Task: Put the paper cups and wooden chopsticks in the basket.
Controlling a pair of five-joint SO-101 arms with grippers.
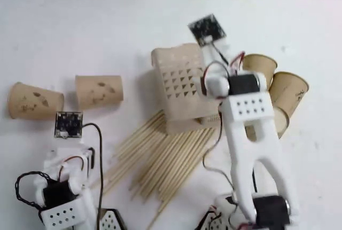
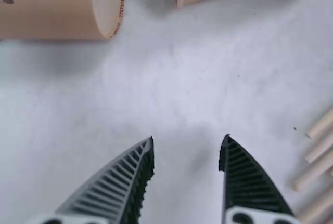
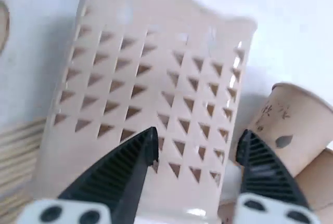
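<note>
Left wrist view nearest: left gripper (image 2: 188, 140) parted, empty, low over bare table (image 2: 182, 78). Wooden chopsticks (image 2: 317, 151) loose alongside, lying flat, likely awkward to pinch singly. Just ahead, two paper cups (image 2: 57, 5) on their sides, well placed for a clamp across the wall. Farther on, right gripper (image 3: 199, 133) spread wide above basket (image 3: 156, 52), gripping nothing. Perforated wall facing up, so seemingly tipped over and probably wanting righting before loading. Beyond, remaining cups (image 3: 291, 125) clustered just beside the basket, outside it.
</note>
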